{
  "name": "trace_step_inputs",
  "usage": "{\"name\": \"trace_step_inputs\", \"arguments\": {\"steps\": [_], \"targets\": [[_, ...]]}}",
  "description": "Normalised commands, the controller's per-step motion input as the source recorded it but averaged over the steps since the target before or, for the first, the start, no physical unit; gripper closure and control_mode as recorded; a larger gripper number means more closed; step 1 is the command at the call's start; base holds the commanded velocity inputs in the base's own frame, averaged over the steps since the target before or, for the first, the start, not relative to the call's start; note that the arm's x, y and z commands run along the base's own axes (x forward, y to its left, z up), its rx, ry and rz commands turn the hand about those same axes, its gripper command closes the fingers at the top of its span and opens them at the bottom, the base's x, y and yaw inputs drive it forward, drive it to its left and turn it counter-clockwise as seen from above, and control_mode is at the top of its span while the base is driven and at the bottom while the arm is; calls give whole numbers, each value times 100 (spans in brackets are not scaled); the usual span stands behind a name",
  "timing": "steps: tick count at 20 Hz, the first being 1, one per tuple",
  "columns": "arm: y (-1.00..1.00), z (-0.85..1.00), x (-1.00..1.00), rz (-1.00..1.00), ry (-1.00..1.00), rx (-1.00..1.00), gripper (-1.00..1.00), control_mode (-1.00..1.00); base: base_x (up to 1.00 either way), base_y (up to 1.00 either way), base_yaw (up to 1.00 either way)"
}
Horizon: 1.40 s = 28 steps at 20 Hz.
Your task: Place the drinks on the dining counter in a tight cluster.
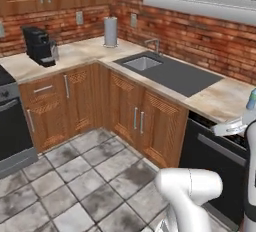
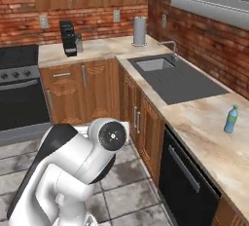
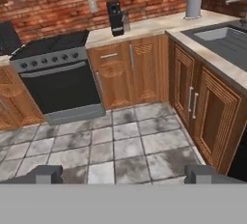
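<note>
Bottle (image 2: 231,119), small and blue, stood alone on the counter (image 2: 204,132) right of the sink (image 2: 177,81). End effector (image 3: 123,175) hung spread, empty, facing the floor. Reaching from this far risked toppling the bottle.

I see an L-shaped beige marble countertop (image 2: 204,127) on brown wooden cabinet fronts, running along the red brick walls. Set into it: a dark grey sink basin with drainboard (image 2: 177,81), small silver tap at its back edge. A small blue bottle with green cap (image 2: 231,119) stands upright on the marble, well apart from the sink on its near side; in the left base view just its top (image 1: 252,98) shows at the right edge. In the far corner stands an upright grey cylinder (image 2: 139,30). Further along the back run there's a black coffee machine (image 2: 68,38). Below, a grey tiled floor (image 3: 120,146), mottled with dark patches.
</note>
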Motion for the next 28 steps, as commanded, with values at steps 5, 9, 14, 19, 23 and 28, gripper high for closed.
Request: {"name": "trace_step_inputs", "arguments": {"steps": [5, 9, 14, 19, 23, 28], "targets": [[0, 0, 0, 0, 0, 0, -100, 100, 43, 37, -61], [0, 0, 0, 0, 0, 0, -100, 100, 34, 29, -73], [0, 0, 0, 0, 0, 0, -100, 100, 33, 30, -73], [0, 0, 0, 0, 0, 0, -100, 100, 46, 39, -56], [0, 0, 0, 0, 0, 0, -100, 100, 51, 41, -49], [0, 0, 0, 0, 0, 0, -100, 100, 49, 49, -29]]}}
